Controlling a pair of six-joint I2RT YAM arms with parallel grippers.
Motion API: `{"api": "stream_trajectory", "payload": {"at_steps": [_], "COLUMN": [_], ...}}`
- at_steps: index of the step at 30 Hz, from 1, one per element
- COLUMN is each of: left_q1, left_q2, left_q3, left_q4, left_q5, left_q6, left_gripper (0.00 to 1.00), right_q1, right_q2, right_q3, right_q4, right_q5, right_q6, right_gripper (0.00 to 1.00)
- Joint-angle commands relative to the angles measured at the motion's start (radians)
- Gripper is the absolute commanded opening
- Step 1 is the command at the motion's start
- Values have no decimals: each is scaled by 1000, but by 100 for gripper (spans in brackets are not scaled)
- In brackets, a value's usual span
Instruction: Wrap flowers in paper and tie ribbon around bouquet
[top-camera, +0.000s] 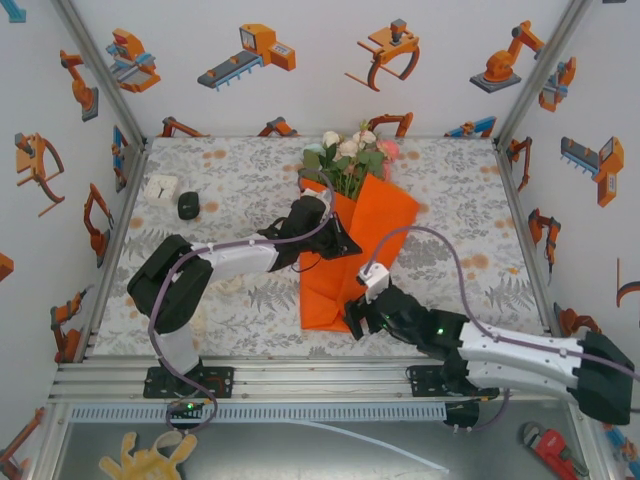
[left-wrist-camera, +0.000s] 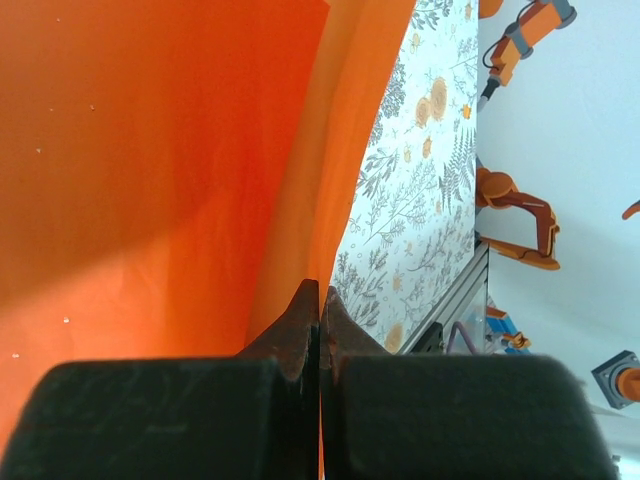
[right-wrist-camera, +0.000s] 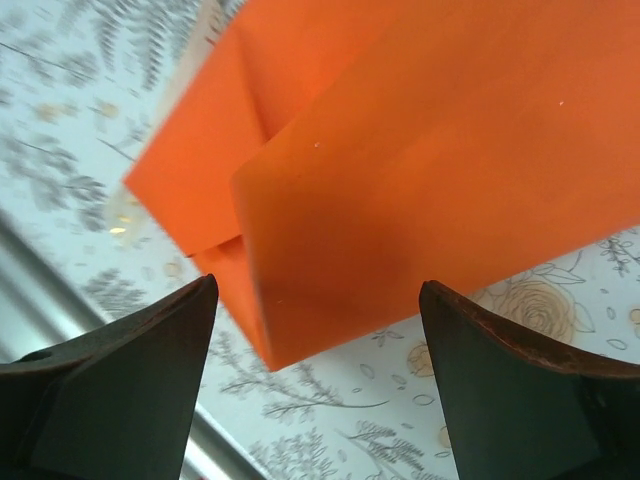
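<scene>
At table centre, thin bright orange paper sheet (top-camera: 380, 215) lies folded cone-like on the grey-and-orange floral tablecloth (top-camera: 460, 200); pink, white and cream flowers with green leaves (top-camera: 350, 155) poke out at its far end, stems hidden inside. From above, the left gripper (top-camera: 340, 240) is partly lost against its own dark arm; wrist view: jaws pressed together on a paper fold edge. Arm bent, reaching over mid-cone. Near corner: right gripper (right-wrist-camera: 318, 283) low, spread wide, touching nothing.

Spread hand (right-wrist-camera: 318, 385) frames folded paper (right-wrist-camera: 420, 170); tablecloth (right-wrist-camera: 60, 130) beneath.
</scene>
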Motion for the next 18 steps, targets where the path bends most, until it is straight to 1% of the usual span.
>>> {"api": "stream_trajectory", "payload": {"at_steps": [1,3,5,8,10,11,13,15,17,18], "left_q1": [-2,-2,-2,-2,-2,-2,-2,1,4,5], "left_q2": [-28,-34,-38,-37,-34,-34,-32,-31,-59,-90], "left_q3": [0,-1,-2,-4,-2,-2,4,21,20,7], "left_q4": [10,-4,-18,-9,-3,2,23,46,73,87], "left_q5": [-30,-47,-68,-85,-94,-96,-89,-47,-31,-32], "left_q6": [-28,-34,-50,-83,-99,-101,-85,-40,32,81], "left_gripper": [0,0,0,1,3,6,16,29,44,48], "right_q1": [47,69,77,82,100,102,103,102,101,97], "right_q2": [112,155,180,232,266,278,294,290,264,241], "right_q3": [26,35,44,49,63,70,80,76,58,49], "right_q4": [128,120,107,112,98,90,74,58,55,52], "right_q5": [210,333,421,484,538,545,545,548,563,562], "right_q6": [-73,-72,-83,-70,-52,-45,-25,7,40,57], "right_gripper": [74,73,69,61,53,49,42,34,26,21]}}
